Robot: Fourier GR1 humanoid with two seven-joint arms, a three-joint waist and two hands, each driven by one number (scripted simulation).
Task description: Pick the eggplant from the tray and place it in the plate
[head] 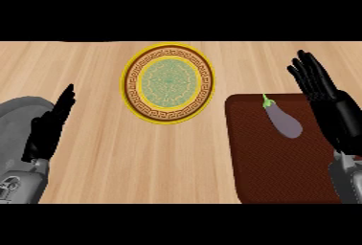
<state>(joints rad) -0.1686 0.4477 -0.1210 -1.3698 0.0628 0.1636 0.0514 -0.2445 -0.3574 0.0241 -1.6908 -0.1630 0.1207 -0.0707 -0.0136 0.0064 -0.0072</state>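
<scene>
on the wooden surface [99, 153] the brown tray [272, 165] holds the eggplant [284, 122], long axis slanting, just left of the right hand [326, 103], fingers straight; plate [168, 83] well left; left hand [51, 127] rests open.

No readable text, label, brand, number or sign appears anywhere on the wooden counter [106, 143]. The plate [168, 48], lying to the left of the brown tray [283, 182], carries only ornament: a Greek-key band inside its yellow rim and a fine green pattern at its centre, none of it forming letters. The tray's surface shows a plain woven texture without markings.
</scene>
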